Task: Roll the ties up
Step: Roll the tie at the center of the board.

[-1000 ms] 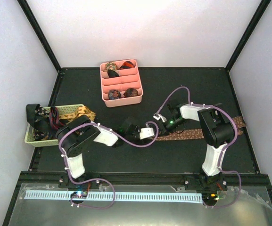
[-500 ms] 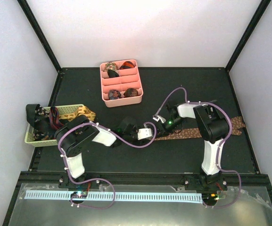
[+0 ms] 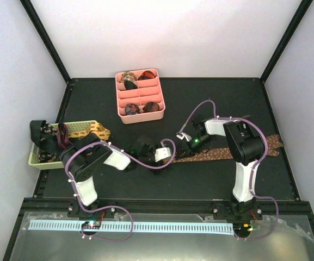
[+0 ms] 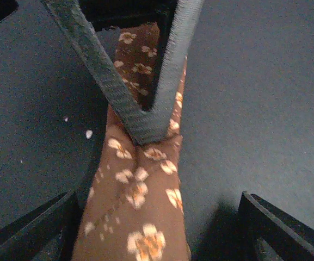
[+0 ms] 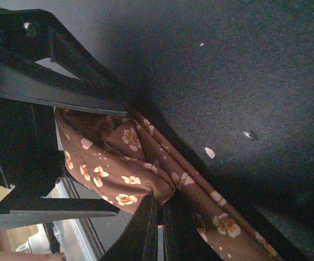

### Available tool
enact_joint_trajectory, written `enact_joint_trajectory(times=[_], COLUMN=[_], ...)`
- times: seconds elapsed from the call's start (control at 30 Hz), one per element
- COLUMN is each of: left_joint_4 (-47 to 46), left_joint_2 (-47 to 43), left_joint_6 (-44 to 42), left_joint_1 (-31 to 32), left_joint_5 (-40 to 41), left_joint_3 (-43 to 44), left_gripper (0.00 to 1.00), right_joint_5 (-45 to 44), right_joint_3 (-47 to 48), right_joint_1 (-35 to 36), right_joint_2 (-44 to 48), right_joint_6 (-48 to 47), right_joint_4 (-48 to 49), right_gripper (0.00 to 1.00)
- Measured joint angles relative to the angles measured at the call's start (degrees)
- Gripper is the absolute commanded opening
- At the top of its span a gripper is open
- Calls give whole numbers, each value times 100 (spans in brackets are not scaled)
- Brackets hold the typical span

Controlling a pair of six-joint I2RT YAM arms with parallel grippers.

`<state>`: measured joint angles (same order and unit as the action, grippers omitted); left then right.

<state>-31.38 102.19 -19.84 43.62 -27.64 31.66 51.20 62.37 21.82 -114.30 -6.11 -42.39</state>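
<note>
A brown tie [image 3: 227, 152] with pale orange flowers lies stretched along the black table, from the middle to the right edge. Its left end [image 4: 137, 190] runs between the jaws of my left gripper [image 4: 157, 234], which stand wide apart without touching it. My right gripper [image 5: 159, 217] is shut on a folded bunch of that tie [image 5: 113, 163]; its closed fingers [image 4: 140, 117] press down just ahead of the left jaws. In the top view the left gripper [image 3: 166, 156] and the right gripper [image 3: 178, 148] nearly meet. Rolled ties [image 3: 132, 109] sit in the pink tray.
The pink divided tray [image 3: 143, 118] stands at the back, left of centre. A pale woven basket [image 3: 86, 128] at the left edge holds more dark fabric, with an orange patterned strip [image 3: 99, 130] over its right end. Purple cables loop from both arms.
My left gripper has opened, let go of the tie's end and drawn back a little to the left. The right gripper stays shut on the tie, shifted slightly left.
</note>
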Motion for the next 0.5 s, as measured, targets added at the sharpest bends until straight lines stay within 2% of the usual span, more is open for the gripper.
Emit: enact_joint_trajectory(times=[0.13,0.37,0.5], left_joint_4=[2,28,44], left_joint_2=[251,319,319], left_joint_6=[107,66,42], left_joint_1=[39,48,48], left_joint_5=[-11,0,0], left_joint_3=[308,385,385], left_gripper=[51,32,31], right_joint_5=[35,42,26], right_joint_3=[28,170,190], right_joint_1=[0,0,0], right_joint_2=[2,48,68], right_joint_6=[0,-28,-101], right_joint_4=[-11,-205,-310], right_gripper=[2,2,2])
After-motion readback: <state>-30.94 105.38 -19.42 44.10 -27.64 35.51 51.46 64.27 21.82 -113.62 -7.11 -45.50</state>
